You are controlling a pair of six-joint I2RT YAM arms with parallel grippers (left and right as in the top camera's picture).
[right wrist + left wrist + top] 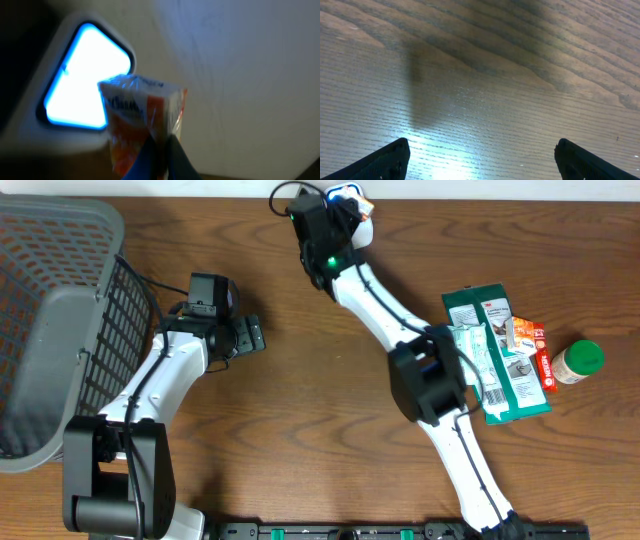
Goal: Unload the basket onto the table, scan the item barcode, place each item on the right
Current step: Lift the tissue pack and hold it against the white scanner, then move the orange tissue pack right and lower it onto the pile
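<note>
My right gripper (162,146) is shut on a small orange and white packet (142,117), pinched at its lower edge and held upright. Right behind the packet is the white scanner (82,75), its window glowing blue-white. From overhead, the right gripper (338,212) reaches to the table's far edge, up against the scanner (354,198), and the arm hides only part of the packet. My left gripper (250,336) rests low over bare wood at centre left. In its wrist view the left gripper (482,161) stands open, with nothing between its fingers (390,162).
A grey mesh basket (50,310) fills the left side. At the right lie a green flat pack (505,365), an orange packet (538,348) and a green-lidded jar (579,361). A white wall runs behind the scanner.
</note>
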